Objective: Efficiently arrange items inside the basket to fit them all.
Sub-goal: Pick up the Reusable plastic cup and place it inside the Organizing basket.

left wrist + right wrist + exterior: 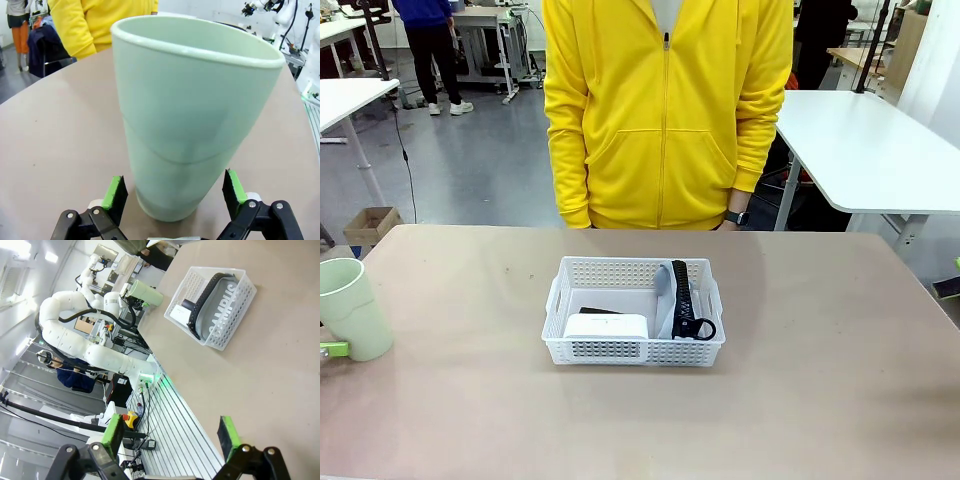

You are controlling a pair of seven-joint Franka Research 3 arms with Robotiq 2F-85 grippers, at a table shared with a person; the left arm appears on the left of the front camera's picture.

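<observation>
The left tool (174,197), spread wide, straddles the pale green cup (192,115) at the bench's (820,400) left edge, apparently to carry it into the basket (635,350), where the upright pouch (672,297) leaves room; the right tool (172,436) hangs spread, empty

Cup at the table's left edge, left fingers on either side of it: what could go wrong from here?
1. The pale green cup stands upright between the open left gripper, whose fingers flank its narrow base; a low grip may tip it.
2. The basket already holds the grey pouch, white box and a dark item behind the box; the free space looks tight, so the cup may not fit upright.
</observation>
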